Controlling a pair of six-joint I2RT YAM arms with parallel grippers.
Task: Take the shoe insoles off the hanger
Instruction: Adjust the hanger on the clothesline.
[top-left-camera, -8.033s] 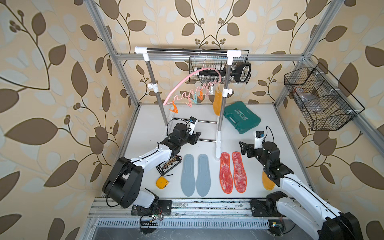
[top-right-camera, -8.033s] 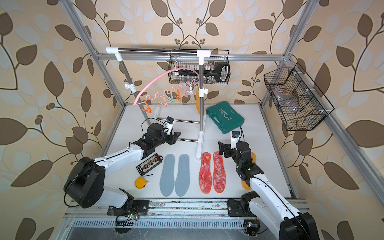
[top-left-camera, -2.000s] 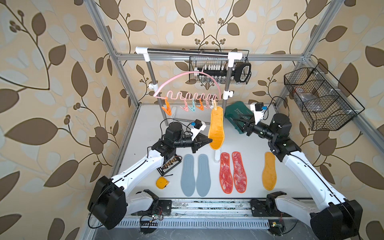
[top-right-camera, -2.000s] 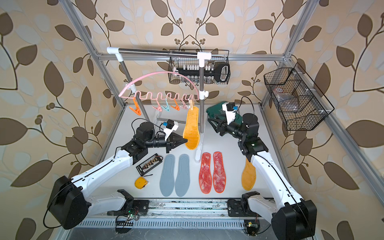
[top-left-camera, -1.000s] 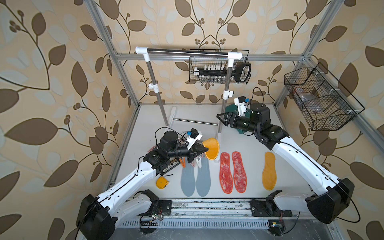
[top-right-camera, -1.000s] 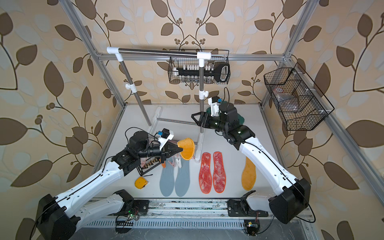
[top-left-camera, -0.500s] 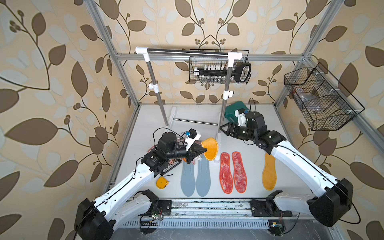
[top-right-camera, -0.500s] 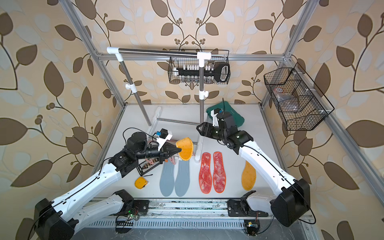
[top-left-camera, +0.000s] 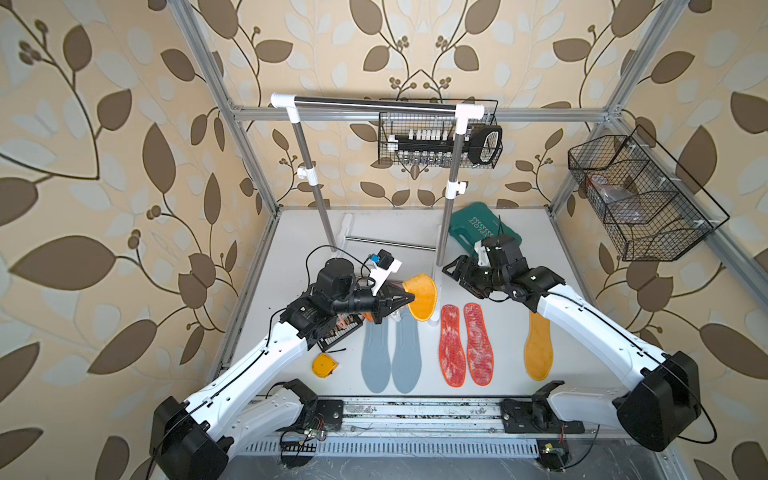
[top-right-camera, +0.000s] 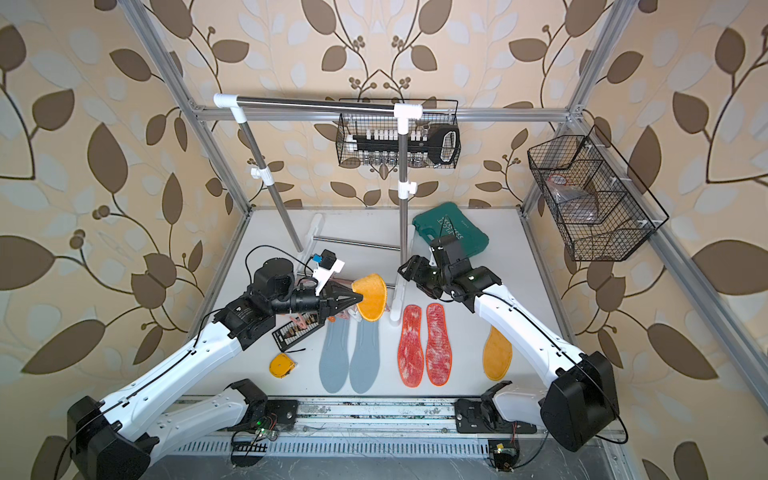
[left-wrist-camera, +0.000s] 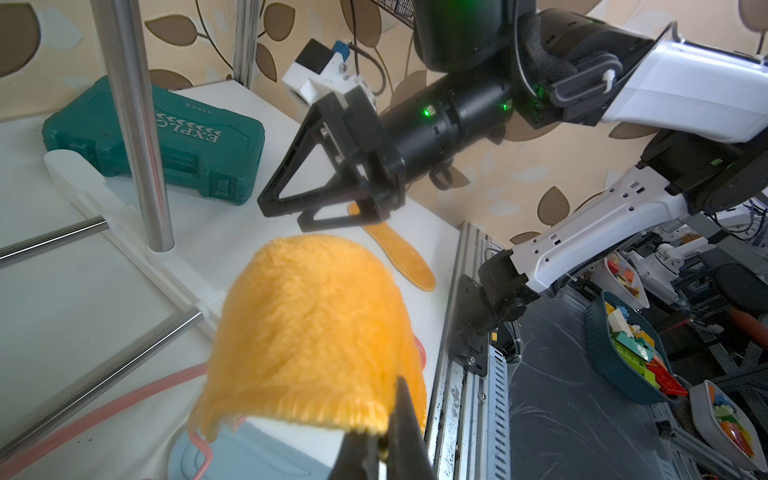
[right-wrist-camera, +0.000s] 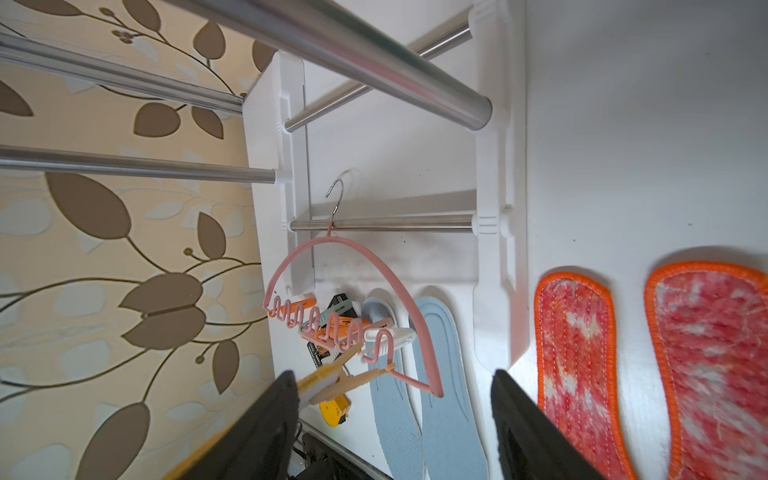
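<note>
Nearest you, five insoles lie flat on the surface (top-left-camera: 552, 249): the blue-grey pair (top-left-camera: 376, 357), the red-orange mesh pair (top-left-camera: 453, 349) and one mustard insole (top-left-camera: 539, 349). The yellow tape measure (top-left-camera: 325, 365) sits off to their left.

Just behind the blue-grey toes, your left claw (top-left-camera: 409, 297) is clamped on the last mustard insole (top-left-camera: 424, 299). Here is the change. Two seconds ago that insole and the pink hanger (right-wrist-camera: 332, 240) hung from the garment rack (top-left-camera: 365, 104). Now the bar is bare and the hanger has come down with the insole, a tan clip (right-wrist-camera: 361, 380) still pinching it. So the sixth is off the rack, not off the hanger. Whether the hanger rests on the blue-grey pair or dangles is hard to tell.

Your right claw (top-left-camera: 453, 276) has swung in from beside the green tool case (top-left-camera: 478, 226), spread wide and empty, facing the hanger. Mind the rack's white foot (top-left-camera: 435, 270), which stands between the two claws. A bare strip between the red-orange mesh pair and the lying mustard insole would take the last one.
</note>
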